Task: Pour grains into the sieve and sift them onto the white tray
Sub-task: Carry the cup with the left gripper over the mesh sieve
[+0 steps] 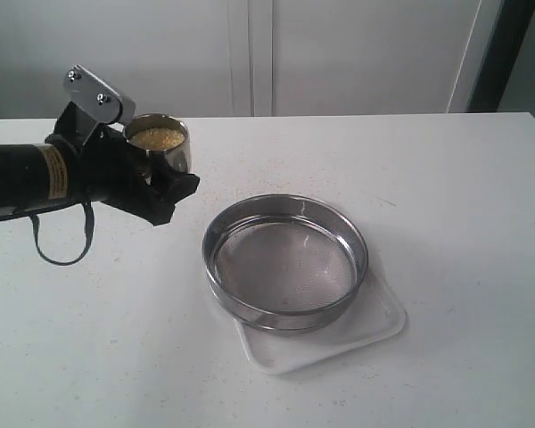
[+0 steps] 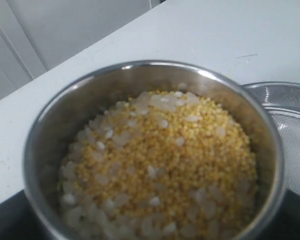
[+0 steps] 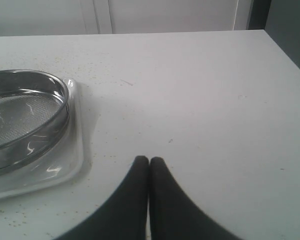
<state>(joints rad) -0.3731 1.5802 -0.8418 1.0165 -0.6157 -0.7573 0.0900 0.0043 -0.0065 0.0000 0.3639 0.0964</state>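
My left gripper (image 1: 165, 183) is shut on a small steel cup (image 1: 160, 147), held upright above the table to the left of the sieve. The cup holds the grains (image 2: 160, 165), yellow granules mixed with pale whitish ones, close to its rim (image 2: 140, 65). The sieve (image 1: 285, 261), a wide steel ring with a mesh bottom, rests on the white tray (image 1: 374, 325) and looks empty. Its edge also shows as the sieve (image 2: 290, 115) beside the cup and the sieve (image 3: 25, 115) on the tray (image 3: 75, 150). My right gripper (image 3: 149, 160) is shut, empty, over bare table beside the tray.
A white table (image 1: 455, 178) carries everything, with scattered specks of grain around the tray (image 3: 20, 212). A pale wall with panel seams (image 1: 250, 53) runs behind the table's far edge. The right arm does not show in the exterior view.
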